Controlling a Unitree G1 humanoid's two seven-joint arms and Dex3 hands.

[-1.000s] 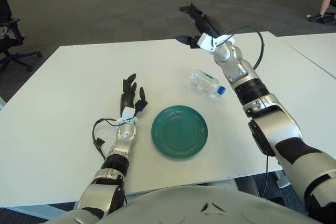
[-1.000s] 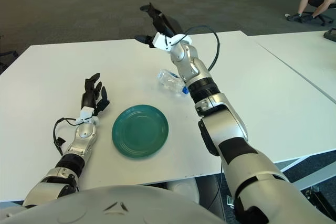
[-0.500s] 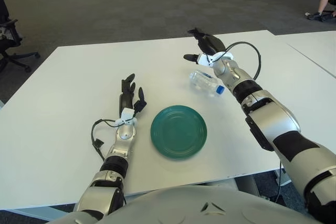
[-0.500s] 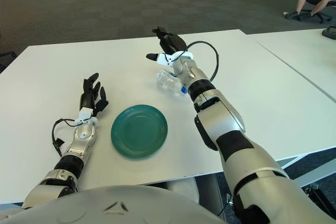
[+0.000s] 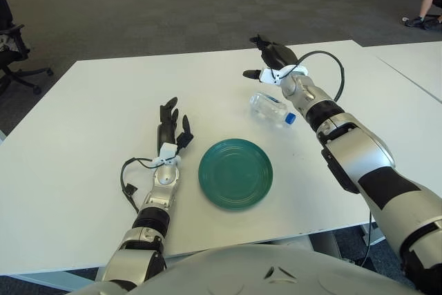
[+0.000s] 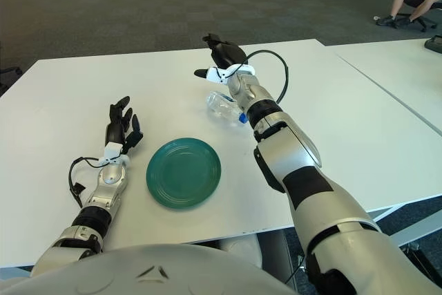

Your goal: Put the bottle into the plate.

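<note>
White worktop (image 5: 83, 157) carries a green plate (image 5: 235, 173) near the front edge. Clear bottle (image 5: 271, 108) lies on its side beyond the plate, well apart, blue cap toward the right arm. Right robot hand (image 5: 271, 59) hovers past the bottle, fingers spread, holding nothing. Left robot hand (image 5: 171, 124) shows left of the plate, fingers relaxed. Risk: round bottle rolls away if nudged off-centre.

Clear plastic bottle (image 5: 269, 106) (blue cap), glossy green plate (image 5: 235, 173), matt white table (image 5: 90, 136)
</note>
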